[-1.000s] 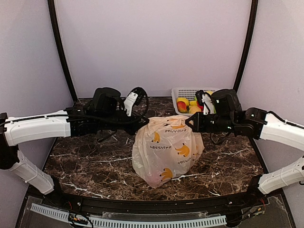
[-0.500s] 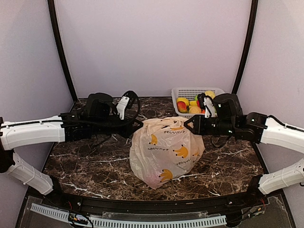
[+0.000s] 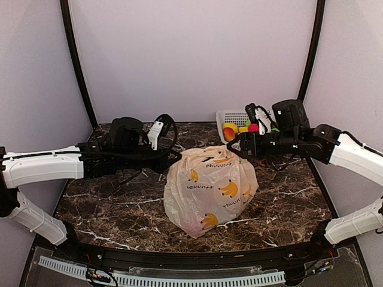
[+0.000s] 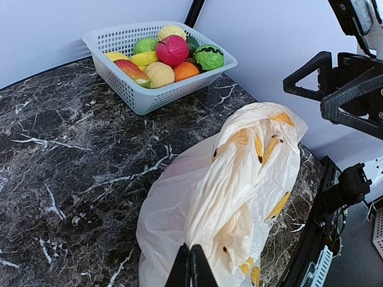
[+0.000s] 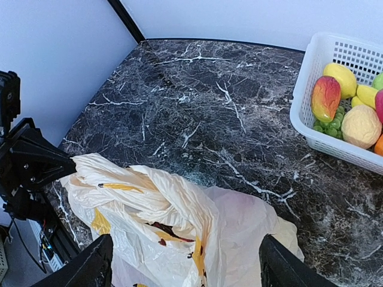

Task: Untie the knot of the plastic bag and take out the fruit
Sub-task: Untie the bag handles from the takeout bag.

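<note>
While the plastic bag (image 3: 209,191) sits slumped mid-frame on the dark marble table (image 3: 108,203), both grippers meet it at the top. The left gripper (image 4: 191,269) comes in from the left, fingers pressed together on a fold at the bag's upper left edge; the right gripper (image 3: 232,147) is at the bag's upper right with fingers spread wide, gripping nothing, the twisted plastic lying between them; can't tell if it's touching. Fruit (image 3: 230,130) is piled in the white basket (image 3: 224,113), upper right, behind the bag.
</note>
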Robot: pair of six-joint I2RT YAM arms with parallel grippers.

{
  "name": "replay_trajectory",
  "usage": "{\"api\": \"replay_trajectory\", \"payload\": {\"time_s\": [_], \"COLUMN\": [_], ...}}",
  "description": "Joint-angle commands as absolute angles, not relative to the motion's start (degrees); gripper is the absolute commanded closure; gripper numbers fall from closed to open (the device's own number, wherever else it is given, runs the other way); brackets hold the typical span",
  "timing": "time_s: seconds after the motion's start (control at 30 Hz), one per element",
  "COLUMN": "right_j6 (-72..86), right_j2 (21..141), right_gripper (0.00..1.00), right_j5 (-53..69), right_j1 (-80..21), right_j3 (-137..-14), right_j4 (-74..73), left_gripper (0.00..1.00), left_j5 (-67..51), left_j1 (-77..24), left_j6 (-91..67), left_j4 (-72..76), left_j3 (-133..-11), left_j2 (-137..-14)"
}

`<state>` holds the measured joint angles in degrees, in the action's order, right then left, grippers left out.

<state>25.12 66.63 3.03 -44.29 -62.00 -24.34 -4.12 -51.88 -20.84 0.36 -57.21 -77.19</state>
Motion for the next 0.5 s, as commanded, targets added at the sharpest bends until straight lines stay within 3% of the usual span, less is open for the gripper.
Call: {"api": "replay_trajectory", "payload": {"time_s": [0.0, 0.1, 0.23, 0.47], "right_j6": [19.3, 17.3, 15.8, 12.6], "right_j2": [70.7, 73.9, 77.8, 80.8], "right_gripper": [0.15, 0.18, 0.36, 0.38], "right_j5": [11.1, 14.1, 17.9, 19.9], "right_j1": [-42.5, -41.0, -38.6, -37.1], "right_j3": [-65.5, -67.8, -70.0, -72.7], "right_j4": [-26.9, -28.2, -29.6, -31.1], "left_gripper": [0.99, 0.99, 0.99, 0.99], "left_j5": [-5.1, -5.8, -6.6, -6.5], "left_j1": [-51.7, -51.7, -51.7, -51.7], "left_j6": [-20.3, -19.4, -19.0, -18.7], "left_j4": [-1.4, -1.9, -1.5, -1.3], "left_j3": [-59.1, -59.7, -59.7, -59.6], "left_j2": [-77.6, -77.9, -78.2, -78.5]}}
